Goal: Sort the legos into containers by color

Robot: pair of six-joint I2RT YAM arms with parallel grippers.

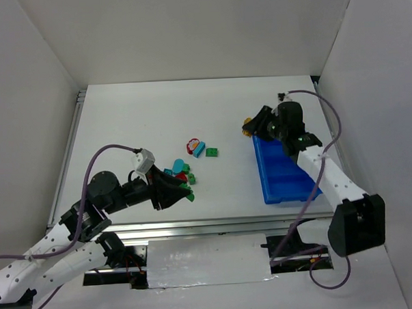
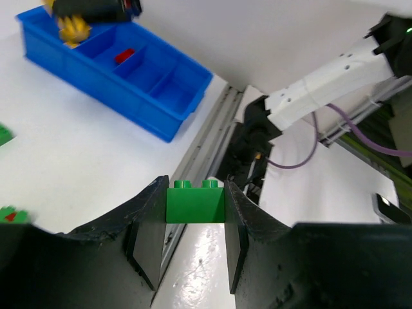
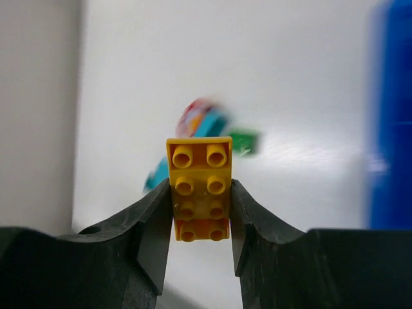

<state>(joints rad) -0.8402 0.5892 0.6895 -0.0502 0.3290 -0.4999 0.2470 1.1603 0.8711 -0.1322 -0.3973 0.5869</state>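
Observation:
My left gripper (image 2: 196,206) is shut on a green brick (image 2: 196,202), held high above the table near the front edge; it shows in the top view (image 1: 184,194) beside the pile of legos (image 1: 192,158). My right gripper (image 3: 201,207) is shut on a yellow studded plate (image 3: 200,193), held at the far left corner of the blue tray (image 1: 283,171); the plate shows yellow in the top view (image 1: 247,130). One tray compartment holds a red piece (image 2: 124,56). The loose legos are red, cyan and green.
A metal rail (image 1: 195,227) runs along the table's front edge, with a silver taped panel (image 1: 207,260) below it. White walls enclose the table on three sides. A green piece (image 2: 9,214) lies at the left edge of the left wrist view.

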